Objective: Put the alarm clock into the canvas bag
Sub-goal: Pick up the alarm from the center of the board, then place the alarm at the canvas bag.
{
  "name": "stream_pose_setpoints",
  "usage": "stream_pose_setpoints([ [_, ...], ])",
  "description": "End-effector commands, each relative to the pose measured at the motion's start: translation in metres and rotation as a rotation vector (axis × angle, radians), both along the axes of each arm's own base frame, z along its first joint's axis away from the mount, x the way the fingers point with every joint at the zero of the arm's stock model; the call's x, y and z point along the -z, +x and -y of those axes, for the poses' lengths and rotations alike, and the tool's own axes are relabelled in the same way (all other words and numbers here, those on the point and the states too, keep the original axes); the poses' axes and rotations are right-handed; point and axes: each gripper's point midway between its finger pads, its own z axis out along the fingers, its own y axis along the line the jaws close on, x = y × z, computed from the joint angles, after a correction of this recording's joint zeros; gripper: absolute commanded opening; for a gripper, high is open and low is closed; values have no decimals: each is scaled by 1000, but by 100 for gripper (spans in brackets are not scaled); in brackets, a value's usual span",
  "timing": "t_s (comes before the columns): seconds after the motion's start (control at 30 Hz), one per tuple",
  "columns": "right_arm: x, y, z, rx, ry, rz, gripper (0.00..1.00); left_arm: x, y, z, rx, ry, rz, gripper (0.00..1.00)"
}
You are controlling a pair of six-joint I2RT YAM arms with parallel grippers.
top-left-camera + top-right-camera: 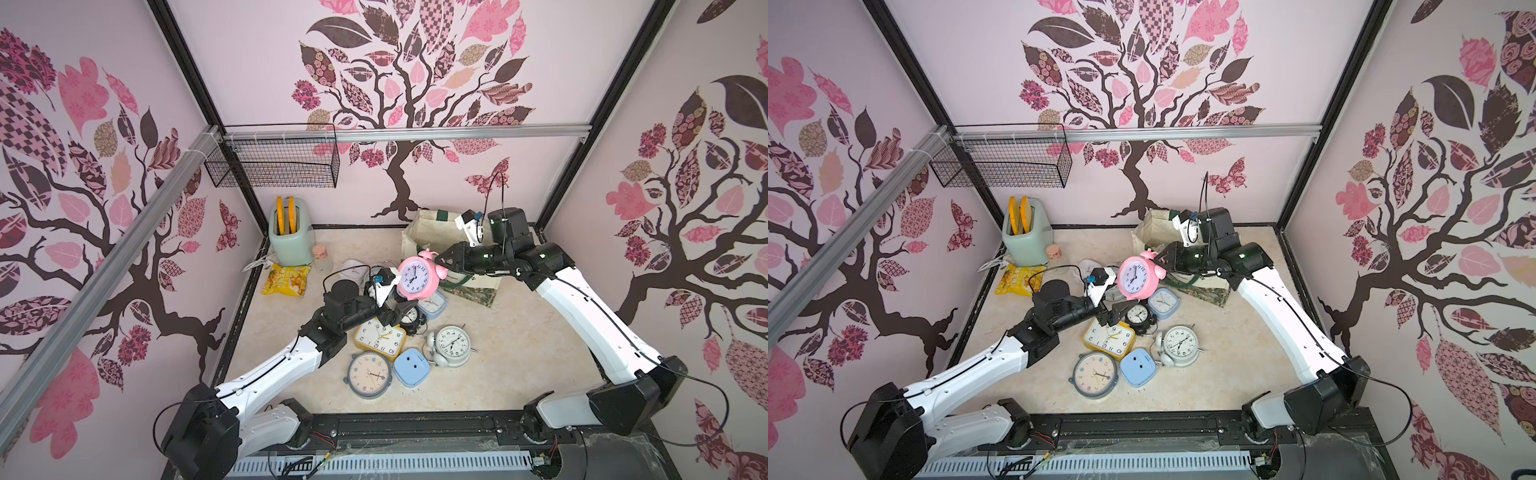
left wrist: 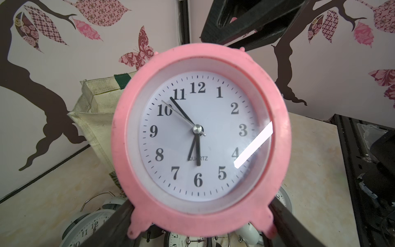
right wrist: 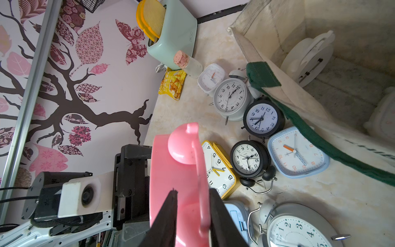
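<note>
The right gripper (image 3: 193, 203) is pinching narrowly on the top of the pink alarm clock (image 1: 417, 277), and the left gripper (image 1: 398, 312) is letting go of its lower rim. Between them the clock is hanging tilted above the other clocks (image 1: 380, 336) lying on the table (image 1: 519, 332). It is sitting just in front of the open canvas bag (image 1: 417, 235), not inside it.

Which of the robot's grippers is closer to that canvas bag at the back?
The right gripper. It's at the top of the pink alarm clock, right beside the canvas bag. The left gripper is letting go of the clock's bottom, farther out over the clock pile.
</note>
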Motion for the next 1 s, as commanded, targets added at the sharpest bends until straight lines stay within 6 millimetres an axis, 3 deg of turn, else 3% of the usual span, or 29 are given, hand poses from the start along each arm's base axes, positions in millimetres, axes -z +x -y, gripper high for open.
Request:
stream_pose_setpoints([
  [0.0, -7, 5, -4, -8, 15, 27, 26, -2, -2, 1, 6, -17, 21, 78],
  [0.33, -3, 9, -9, -8, 35, 10, 17, -4, -3, 2, 9, -16, 28, 78],
  [0.53, -2, 12, -8, 1, 28, 15, 6, -8, -5, 1, 8, -24, 31, 80],
  [0.63, -7, 16, -7, 14, 25, 35, 0, -14, -5, -1, -4, -50, 26, 86],
  [0.67, -10, 18, -5, 28, 19, 51, 0, -18, -4, -3, -20, -68, 20, 97],
  [0.83, -36, 42, 24, 194, -13, 145, 0, -53, 3, -24, -151, -189, 6, 98],
  [0.97, -62, 71, 69, 350, 82, 171, 0, -75, 5, -52, -288, -255, 10, 98],
])
